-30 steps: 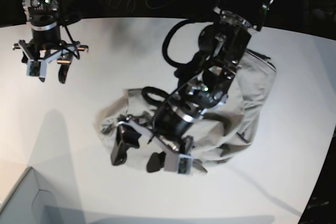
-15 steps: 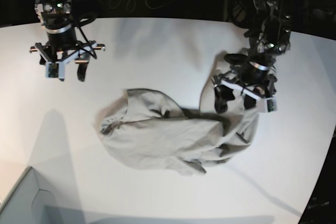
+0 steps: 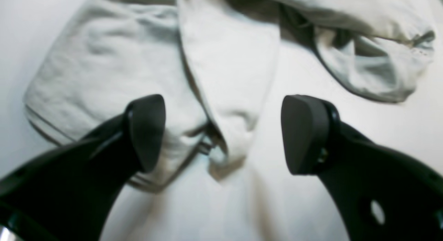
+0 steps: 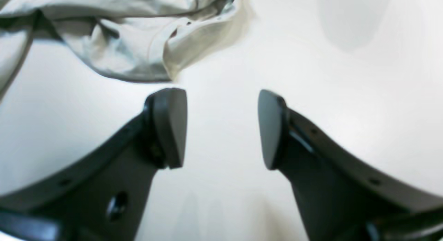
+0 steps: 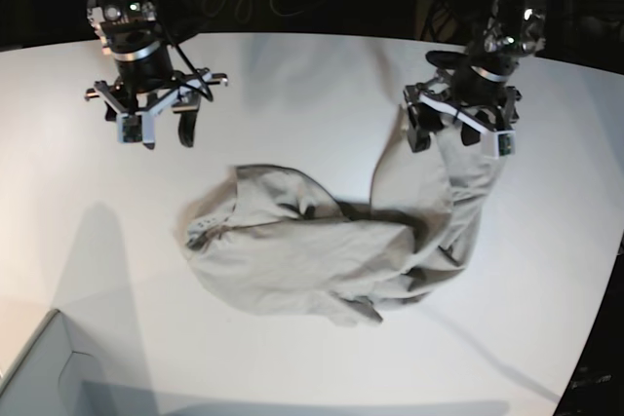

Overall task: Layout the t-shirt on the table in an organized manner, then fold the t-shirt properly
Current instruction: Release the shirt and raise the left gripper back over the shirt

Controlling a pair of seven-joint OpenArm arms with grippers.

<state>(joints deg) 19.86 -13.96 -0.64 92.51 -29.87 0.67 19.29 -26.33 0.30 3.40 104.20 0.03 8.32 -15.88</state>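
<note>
Two arms hang over the white desk (image 5: 322, 75), each wrist pointing down. At upper left of the base view, the right gripper (image 5: 156, 129) hovers above bare desk with its jaws spread and nothing between them. At upper right, the left gripper (image 5: 456, 135) sits over the far end of the t-shirt (image 5: 302, 250), jaws released wide, fabric below them but not pinched. That beige shirt lies crumpled across the centre and right of the desk, bunched and folded over itself. A pale grey box corner (image 5: 39, 372) shows at lower left.
</note>
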